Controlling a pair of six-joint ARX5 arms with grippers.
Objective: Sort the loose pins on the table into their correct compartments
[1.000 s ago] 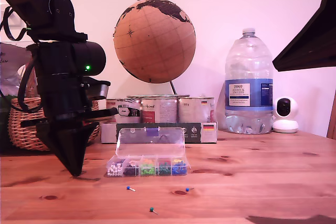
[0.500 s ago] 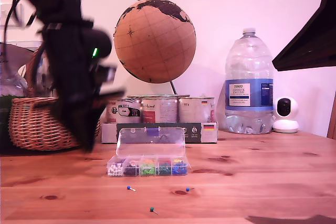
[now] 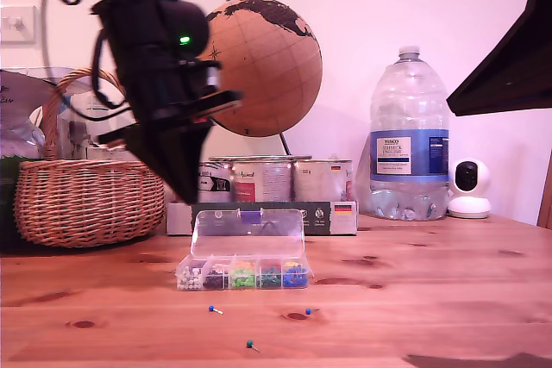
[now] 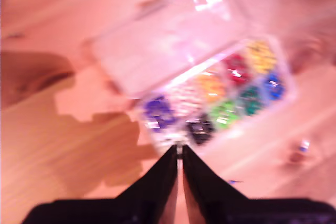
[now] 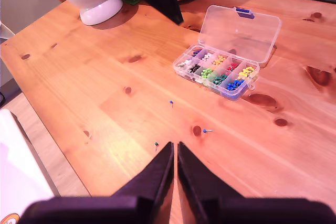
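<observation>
Exterior view: my first gripper (image 3: 191, 196) hangs in the air above the clear pin box (image 3: 243, 273), its dark pointed tip just over the raised lid, clear of the bench (image 3: 431, 299). The box sits open with its compartments showing white, dark, green-yellow, green-red and blue heaps. Three loose pins lie on the bench nearer the camera than the box: a blue pin (image 3: 212, 308), another blue pin (image 3: 309, 310) and a dark green pin (image 3: 250, 346). A wicker basket (image 3: 82, 196), a cork globe (image 3: 259, 66) and a water bottle (image 3: 409, 140) stand behind.

First wrist view: blurred; the fingers (image 4: 169, 174) are pressed nearly together above the box's compartments. A tiny pale speck at the tips may be a pin, but I cannot tell.

Second wrist view: my second gripper (image 5: 175, 158) has its fingers nearly closed, holding nothing, high above the bench's near edge; the green pin lies closest to them.
</observation>
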